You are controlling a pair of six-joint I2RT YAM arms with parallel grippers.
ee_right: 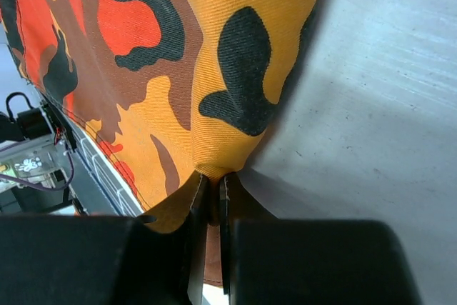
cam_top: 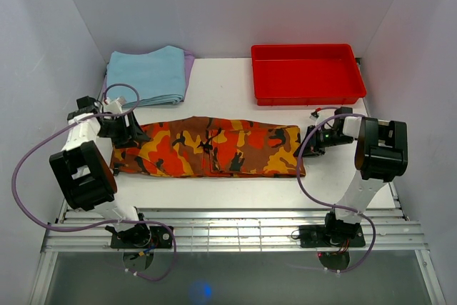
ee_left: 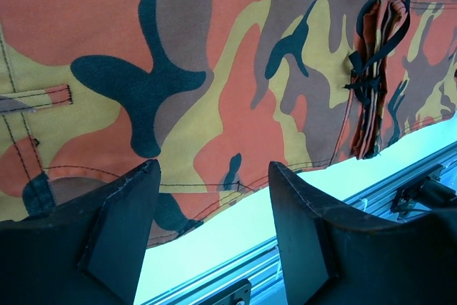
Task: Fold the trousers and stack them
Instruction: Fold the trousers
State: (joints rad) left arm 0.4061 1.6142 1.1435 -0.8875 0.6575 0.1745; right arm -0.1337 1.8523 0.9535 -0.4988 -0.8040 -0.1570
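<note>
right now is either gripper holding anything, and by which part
The right gripper pinches the trousers by the cloth edge at their right end. The left gripper is open, holding nothing.

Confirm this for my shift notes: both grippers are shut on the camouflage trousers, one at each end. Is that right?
Not quite. Only the right gripper is shut on the trousers. The left gripper is at the other end but stands open, fingers apart and nothing pinched between them, as the left wrist view shows.
</note>
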